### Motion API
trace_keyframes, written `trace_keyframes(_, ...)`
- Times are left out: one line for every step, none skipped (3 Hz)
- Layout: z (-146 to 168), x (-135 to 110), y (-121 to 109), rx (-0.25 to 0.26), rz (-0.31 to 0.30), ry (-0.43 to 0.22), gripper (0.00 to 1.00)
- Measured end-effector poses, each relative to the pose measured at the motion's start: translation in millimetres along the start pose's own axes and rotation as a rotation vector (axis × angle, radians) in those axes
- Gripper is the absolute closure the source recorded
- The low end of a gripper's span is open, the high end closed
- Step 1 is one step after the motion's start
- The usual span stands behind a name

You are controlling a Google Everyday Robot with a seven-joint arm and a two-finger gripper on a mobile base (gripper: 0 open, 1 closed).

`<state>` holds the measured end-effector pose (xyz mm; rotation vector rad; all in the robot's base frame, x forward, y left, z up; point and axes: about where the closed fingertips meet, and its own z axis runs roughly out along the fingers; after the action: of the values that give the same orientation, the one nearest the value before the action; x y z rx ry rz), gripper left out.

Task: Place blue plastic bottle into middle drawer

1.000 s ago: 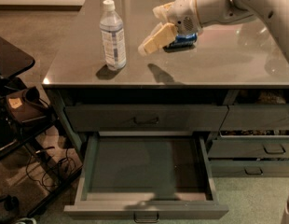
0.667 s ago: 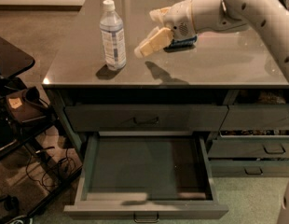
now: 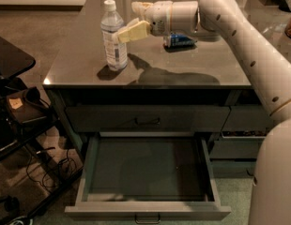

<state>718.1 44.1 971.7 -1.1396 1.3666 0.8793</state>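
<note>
claw spread wide beside the upright bottle on the bench; middle drawer pulled out below.

far left: a dark stand (image 3: 16, 102), with cables on the floor (image 3: 47, 165) under it. the blue plastic bottle (image 3: 113, 36) stands upright on the left part of the bench (image 3: 192, 69), white cap on, well above the drawer and not in it. just right of it is the claw (image 3: 129, 19), at label height and pointing left, fingers set wide apart. the lower finger (image 3: 134, 31) overlaps the bottle's right side; cannot tell whether it touches. the upper finger sits near cap level, apart from the bottle. behind the wrist a blue can (image 3: 179, 41) lies on its side on the bench. the pale arm (image 3: 239, 36) runs right and down along the frame edge. under the bench top is a shut drawer (image 3: 145, 118). below that the middle drawer (image 3: 148, 211) stands open, its flat bottom in view.
</note>
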Motion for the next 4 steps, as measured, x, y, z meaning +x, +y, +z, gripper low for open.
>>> trace_keyframes(0.8,-1.3,-1.7,0.002,0.002,-0.008,0.00)
trace_keyframes(1.4,2.6,0.9,0.007,0.001,0.024,0.00)
trace_keyframes(9.6,10.7,15.5,-0.004,-0.007,0.084,0.00)
trace_keyframes(21.2,16.1,30.8,-0.036,-0.008,0.112,0.00)
